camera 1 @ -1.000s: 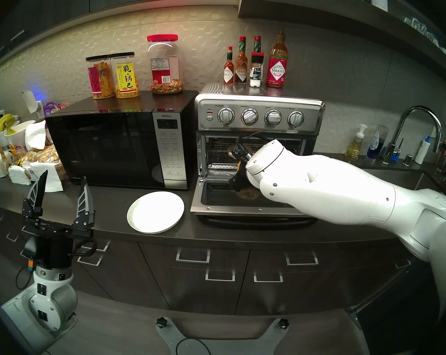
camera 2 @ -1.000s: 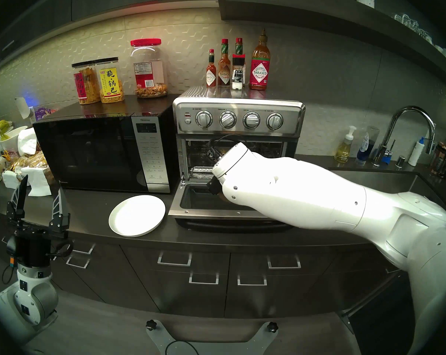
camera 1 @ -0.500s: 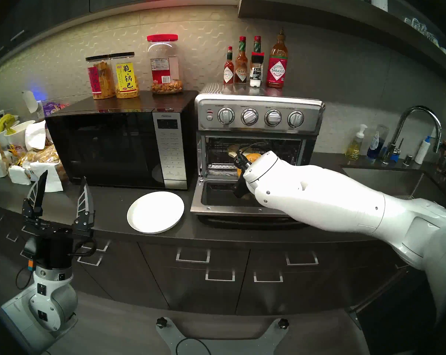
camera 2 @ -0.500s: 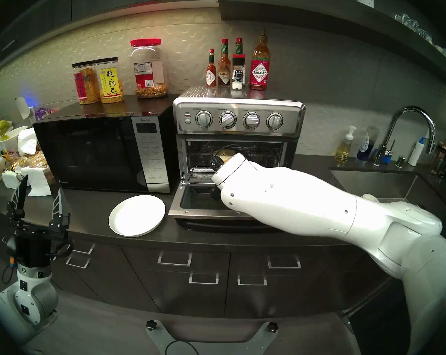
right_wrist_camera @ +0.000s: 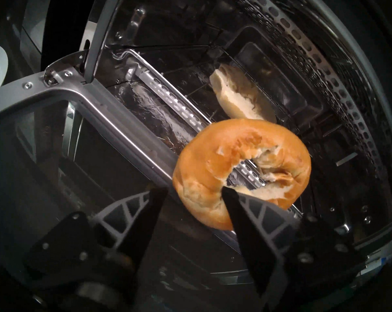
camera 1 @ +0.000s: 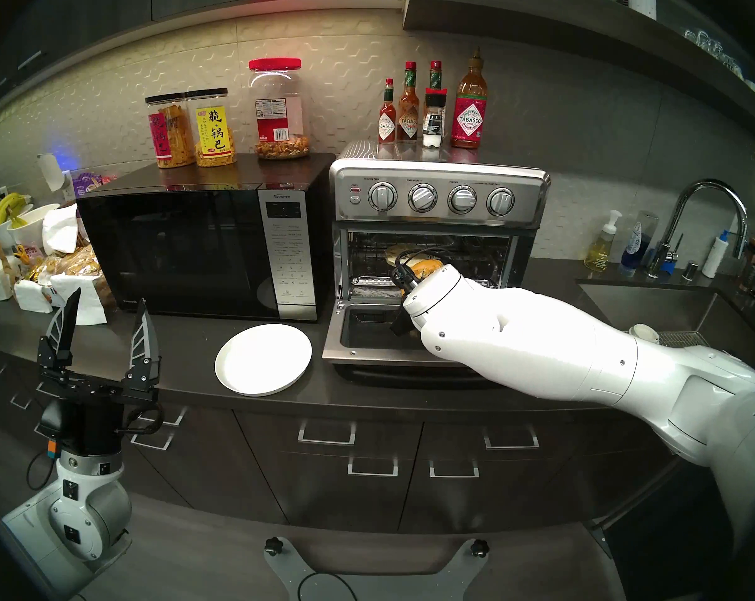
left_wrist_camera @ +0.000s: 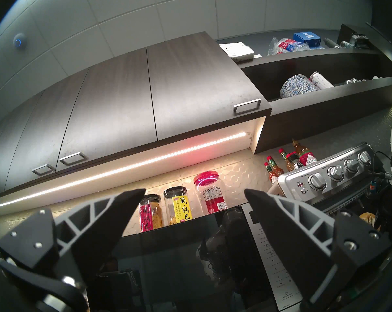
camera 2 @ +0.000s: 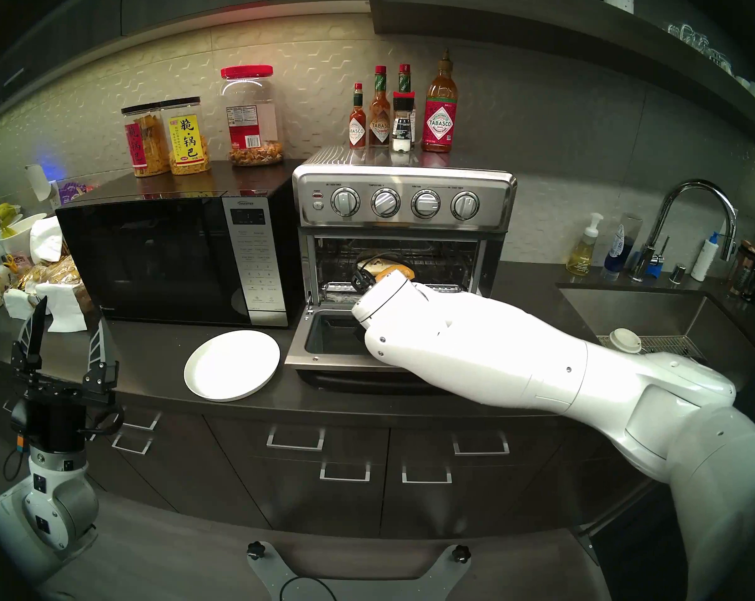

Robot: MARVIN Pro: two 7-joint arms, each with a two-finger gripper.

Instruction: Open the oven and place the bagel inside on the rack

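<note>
The oven [camera 1: 438,197] stands with its door folded down. Just inside its mouth the right gripper [right_wrist_camera: 194,193] has its jaws apart around the rim of a golden bagel half [right_wrist_camera: 242,167]; one finger reaches into the hole. It does not pinch yet. The pale half [right_wrist_camera: 237,97] lies deeper inside on the rack [right_wrist_camera: 201,91]. The left gripper [camera 1: 104,316], far left of the oven, is spread wide and empty

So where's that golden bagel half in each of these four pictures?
Head stereo left: golden bagel half, centre, inside the oven, in its open mouth.
Head stereo right: same spot, slightly left of centre.
Left wrist: tiny, at the far right edge.
Right wrist: large, right of centre, low.
Shared landmark: the oven's open mouth.
</note>
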